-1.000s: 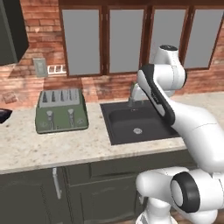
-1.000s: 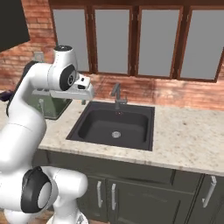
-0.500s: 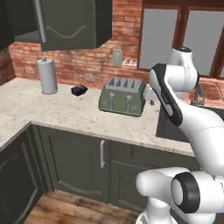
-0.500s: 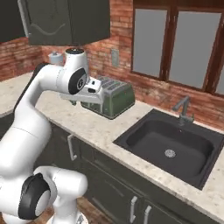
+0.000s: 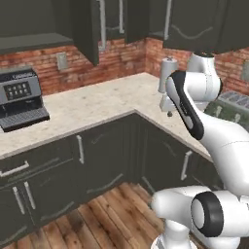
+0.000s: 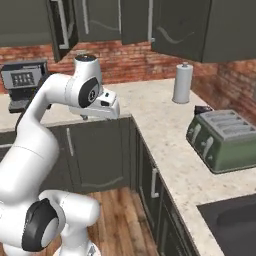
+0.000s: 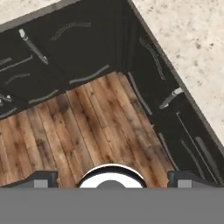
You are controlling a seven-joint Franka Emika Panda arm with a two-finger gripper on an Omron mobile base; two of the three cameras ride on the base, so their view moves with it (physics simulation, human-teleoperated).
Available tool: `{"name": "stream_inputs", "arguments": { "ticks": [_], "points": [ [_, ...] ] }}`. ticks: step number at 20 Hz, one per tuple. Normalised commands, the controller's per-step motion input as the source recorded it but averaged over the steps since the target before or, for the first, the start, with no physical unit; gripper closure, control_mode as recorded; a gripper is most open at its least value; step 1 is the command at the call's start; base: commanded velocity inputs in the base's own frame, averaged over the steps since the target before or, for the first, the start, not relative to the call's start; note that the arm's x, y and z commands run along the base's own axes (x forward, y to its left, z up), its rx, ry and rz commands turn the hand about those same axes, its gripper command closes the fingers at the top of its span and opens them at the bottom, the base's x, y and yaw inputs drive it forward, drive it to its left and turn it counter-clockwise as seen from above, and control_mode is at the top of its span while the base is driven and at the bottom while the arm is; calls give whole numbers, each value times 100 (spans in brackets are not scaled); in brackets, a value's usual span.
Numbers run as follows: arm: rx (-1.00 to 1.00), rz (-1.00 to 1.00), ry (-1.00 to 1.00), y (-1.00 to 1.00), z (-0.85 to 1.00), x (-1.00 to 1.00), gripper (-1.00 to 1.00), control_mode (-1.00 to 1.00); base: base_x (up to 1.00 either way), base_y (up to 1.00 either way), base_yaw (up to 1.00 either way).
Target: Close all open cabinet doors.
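Observation:
One tall dark cabinet door stands swung out from the wall cabinets above the left counter, its silver bar handle facing right. In the right base view the same open door juts out at the top left. The doors beside it and on the right wall look flush. My gripper hangs just past the counter corner, well below the doors, pointing down. In the hand view the gripper is open and holds nothing, above wooden floor.
A coffee machine sits on the left counter. A paper towel roll and a toaster stand on the right counter, with a sink corner nearer. Base cabinets line the corner around a wooden floor.
The whole picture has swung left: the camera moved from the sink and window, past the toaster, to the cabinet corner. The arm keeps about the same pose relative to the base.

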Motion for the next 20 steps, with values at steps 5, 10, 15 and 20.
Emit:
{"name": "stream_inputs", "arguments": {
  "ticks": [5, 10, 15, 20],
  "points": [
    [0, 0, 0, 0, 0, 0, -100, 100, 5, 0, 84],
    [0, 0, 0, 0, 0, 0, -100, 100, 23, 0, 56],
    [0, 0, 0, 0, 0, 0, -100, 100, 27, 0, 25],
    [0, 0, 0, 0, 0, 0, -100, 100, 39, 0, 8]
  ]
}}
